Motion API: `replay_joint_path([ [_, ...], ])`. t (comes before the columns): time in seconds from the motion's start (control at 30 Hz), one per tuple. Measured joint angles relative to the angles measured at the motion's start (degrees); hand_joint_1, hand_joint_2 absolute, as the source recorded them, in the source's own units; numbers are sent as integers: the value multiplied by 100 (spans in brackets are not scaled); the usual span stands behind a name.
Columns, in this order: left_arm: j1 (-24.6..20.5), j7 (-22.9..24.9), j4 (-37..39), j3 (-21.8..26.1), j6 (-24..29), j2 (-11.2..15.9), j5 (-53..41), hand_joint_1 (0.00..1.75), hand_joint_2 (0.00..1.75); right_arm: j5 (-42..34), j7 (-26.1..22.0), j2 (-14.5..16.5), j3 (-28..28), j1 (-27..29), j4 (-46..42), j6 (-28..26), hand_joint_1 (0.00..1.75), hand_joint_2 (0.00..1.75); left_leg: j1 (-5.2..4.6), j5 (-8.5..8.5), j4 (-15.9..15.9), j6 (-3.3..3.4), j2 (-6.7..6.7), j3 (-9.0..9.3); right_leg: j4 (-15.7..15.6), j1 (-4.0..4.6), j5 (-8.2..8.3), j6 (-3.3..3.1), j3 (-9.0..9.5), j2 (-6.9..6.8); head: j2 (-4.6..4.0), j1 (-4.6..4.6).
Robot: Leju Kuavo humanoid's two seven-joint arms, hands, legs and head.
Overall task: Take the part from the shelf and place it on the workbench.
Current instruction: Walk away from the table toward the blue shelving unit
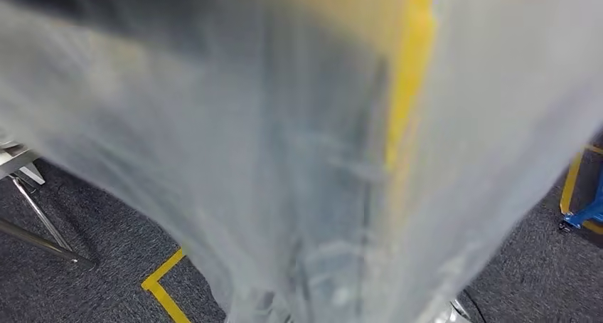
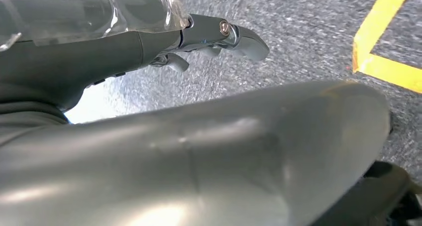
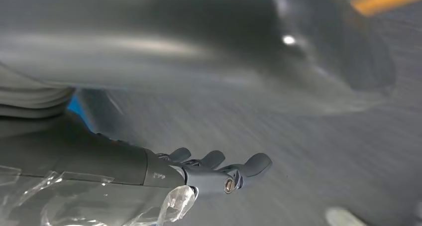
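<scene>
The part [image 1: 299, 145] fills most of the head view as a big, blurred shape wrapped in cloudy clear film, pale grey with a yellow stripe running down its right side; it is held up close to the camera, over dark grey carpet [image 1: 92, 266] with yellow tape [image 1: 165, 284] on it, bright metal legs [image 1: 43, 230] at the left and something blue [image 1: 587, 215] at the right edge. In the left wrist view the left hand [image 2: 199, 42] is smooth dark grey, its fingers stretched out straight and close together along crinkled clear film [image 2: 89, 12] that lies flat against them; a broad, glossy grey curved surface takes up the lower half, above speckled carpet and a yellow tape corner [image 2: 380, 42]. In the right wrist view, badly smeared by motion, the right hand [image 3: 209, 169] looks the same: fingers extended side by side, wrinkled clear film [image 3: 99, 201] lying just beside them. Both hands appear pressed flat on the wrapped part from either side, holding it between them rather than curling round it.
</scene>
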Motion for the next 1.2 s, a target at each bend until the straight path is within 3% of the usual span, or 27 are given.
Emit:
replay_joint_path([
  [0.03, 0, -7, 0, 0, 1, -2, -1, 0, 0, -216, -69, 92, -66, 72, 340, 103, 0, 0, -16, -26, 15, -35, 55, 11, -384, 8, 123, -13, 214, -124, 1, 5],
  [0.1, 5, -11, 0, 0, 8, 1, 3, 0, 0, -614, -196, 290, -203, 240, 962, 302, 0, 0, -52, -76, 36, -104, 159, 40, -735, 29, 196, -70, 400, -254, 0, 12],
  [0.17, 4, -13, 0, 0, 24, 1, 8, 0, 0, -958, -266, 474, -333, 443, 1464, 459, 0, 0, -43, -108, 33, -159, 265, 74, -736, 47, 198, -152, 387, -119, 0, 13],
  [0.23, -7, -20, 0, 0, 53, 0, 16, 0, 0, -1236, -247, 650, -468, 631, 1894, 561, 0, 0, -3, -261, 188, -222, 176, 42, -745, 45, 216, -226, 380, 5, 1, 12],
  [0.27, -9, -25, 0, 0, 69, -1, 24, 0, 0, -1356, -221, 738, -537, 700, 2097, 595, 0, 0, 14, -419, 409, -251, 71, -41, -750, 36, 230, -263, 373, 68, 1, 9],
  [0.33, 9, -41, 0, 1, 91, -2, 49, 0, 0, -1521, -130, 894, -667, 770, 2419, 637, 0, 0, 27, -861, 1247, -274, -150, -402, -749, 42, 254, -314, 341, 219, 0, 4],
  [0.4, 34, -68, 0, 4, 105, -2, 95, 0, 0, -1683, -15, 1033, -786, 816, 2697, 676, 0, 0, 24, -1084, 1904, -266, -223, -701, -748, 59, 278, -339, 314, 409, -1, 3],
  [0.43, 40, -81, 0, 7, 114, -2, 118, 0, 0, -1762, 44, 1098, -845, 839, 2818, 690, 0, 0, 20, -1015, 1890, -245, -244, -696, -747, 68, 290, -341, 310, 502, 0, 2],
  [0.47, 39, -91, 0, 10, 127, -2, 136, 0, 0, -1825, 94, 1157, -900, 857, 2927, 700, 0, 0, 11, -839, 1614, -211, -275, -570, -747, 76, 302, -338, 310, 592, -1, 2],
  [0.57, 19, -100, 0, 22, 178, 3, 156, 0, 0, -1933, 184, 1342, -1052, 874, 3188, 718, 0, 0, -32, -276, 338, -71, -592, 19, -747, 86, 345, -296, 301, 820, -1, 3],
  [0.63, -6, -104, 0, 28, 192, 0, 178, 0, 0, -1961, 201, 1432, -1132, 887, 3320, 723, 0, 0, -63, -193, 65, -30, -680, 133, -751, 86, 373, -240, 276, 937, -1, 2],
  [0.67, -19, -105, 0, 30, 193, -11, 189, 0, 0, -1973, 204, 1460, -1167, 899, 3384, 722, 0, 0, -68, -173, 58, -24, -623, 135, -756, 90, 386, -207, 260, 999, 0, 3],
  [0.7, -33, -107, 0, 32, 195, -23, 195, 0, 0, -1986, 199, 1485, -1203, 914, 3448, 720, 0, 0, -60, -146, 45, -14, -562, 139, -734, 90, 383, -186, 242, 985, 0, 4],
  [0.77, -38, -107, 0, 36, 195, -43, 197, 0, 0, -2011, 183, 1525, -1266, 917, 3546, 714, 0, 0, -36, -91, 10, 31, -431, 137, -463, 97, 190, -150, 115, 713, 0, 17],
  [0.83, -14, -106, 0, 37, 195, -46, 196, 0, 0, -2033, 160, 1553, -1320, 895, 3613, 703, 0, 0, -37, -70, 3, 68, -269, 117, 276, 91, -264, -101, -204, 361, -1, 30],
  [0.87, 0, -106, 0, 37, 195, -46, 195, 0, 0, -2041, 142, 1565, -1343, 887, 3642, 699, 0, 0, -38, -68, 4, 73, -178, 106, 690, 81, -469, -71, -375, 286, -1, 32],
  [0.9, 12, -107, 0, 37, 195, -49, 196, 0, 0, -2044, 124, 1574, -1365, 882, 3671, 697, 0, 0, -36, -67, 5, 73, -89, 96, 970, 67, -578, -43, -475, 250, -1, 33],
  [0.93, 17, -109, 0, 37, 195, -51, 196, 0, 0, -2044, 104, 1583, -1384, 884, 3700, 693, 0, 0, -31, -67, 6, 70, -9, 90, 1034, 51, -577, -19, -461, 228, -1, 34],
  [0.97, 18, -121, 0, 37, 196, -57, 196, 0, 0, -2038, 88, 1590, -1398, 887, 3726, 686, 0, 0, -22, -69, 7, 62, 65, 91, 834, 35, -468, -1, -313, 197, -1, 34],
  [1.0, 17, -139, 0, 37, 198, -63, 196, 0, 0, -2018, 81, 1594, -1408, 888, 3749, 676, 0, 0, -12, -75, 13, 47, 132, 96, 434, 20, -301, 18, -60, 124, -1, 35],
  [1.07, 10, -192, 0, 38, 211, -70, 196, 0, 0, -1940, 93, 1622, -1412, 873, 3775, 656, 0, 0, -25, -107, 44, -18, 246, 105, -403, 18, -38, 17, 433, -137, -1, 43],
  [1.13, -3, -248, 0, 40, 241, -74, 197, 0, 0, -1864, 125, 1658, -1411, 857, 3797, 653, 0, 0, -50, -130, 73, -93, 342, 117, -714, 43, 37, -63, 589, -239, 0, 45],
  [1.2, -23, -308, 0, 44, 276, -85, 202, 0, 0, -1831, 163, 1678, -1411, 858, 3827, 667, 0, 0, -26, -141, 83, -166, 389, 134, -716, 57, 69, -173, 557, -107, 0, 43],
])
